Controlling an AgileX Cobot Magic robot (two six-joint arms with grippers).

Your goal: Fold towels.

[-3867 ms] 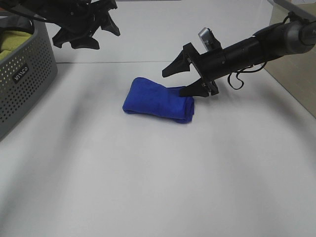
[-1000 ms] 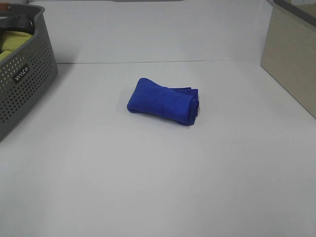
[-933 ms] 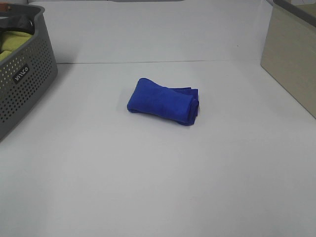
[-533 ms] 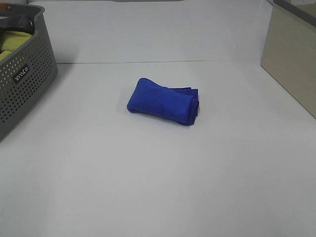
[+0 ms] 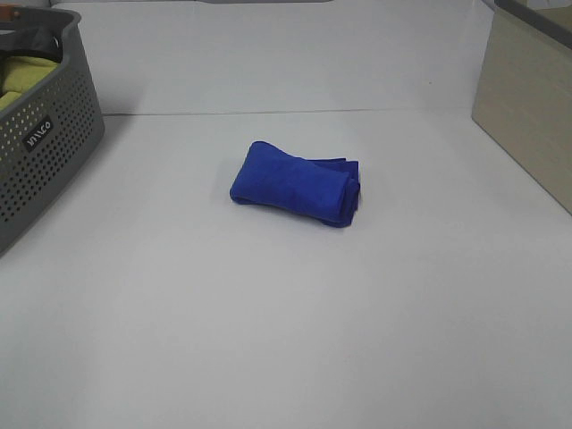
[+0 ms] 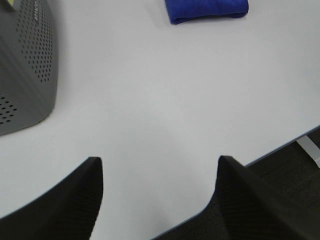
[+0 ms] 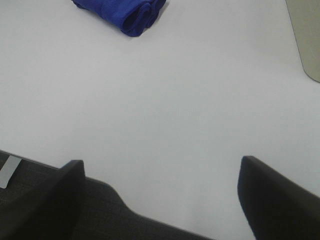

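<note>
**Folded towel sat alone mid-counter, both tools parked wide apart**

You had the blue towel [image 5: 295, 184] lying folded into a compact bundle on the white counter [image 5: 286, 340], roughly midway between the left and right edges and somewhat toward the far edge. Its rolled end faced the right side, with the layers showing as a curl in the right wrist view [image 7: 125, 12]. Nothing touched it.

Your left tool [image 6: 160, 200] hung over the near edge of the counter, well apart from the towel [image 6: 207, 10], with its two dark fingers [image 6: 60, 205] spread and nothing between them. Your right tool [image 7: 160, 200] was placed the same way, also over the near edge, its fingers [image 7: 277, 200] set wide and empty. Neither tool appeared in the high view.

At the far left corner of the counter stood the grey perforated basket [image 5: 45, 152], with a yellow-green cloth [image 5: 22, 76] inside it. By the right edge you could see a beige box [image 5: 527, 107], its side rising above the counter surface.
</note>
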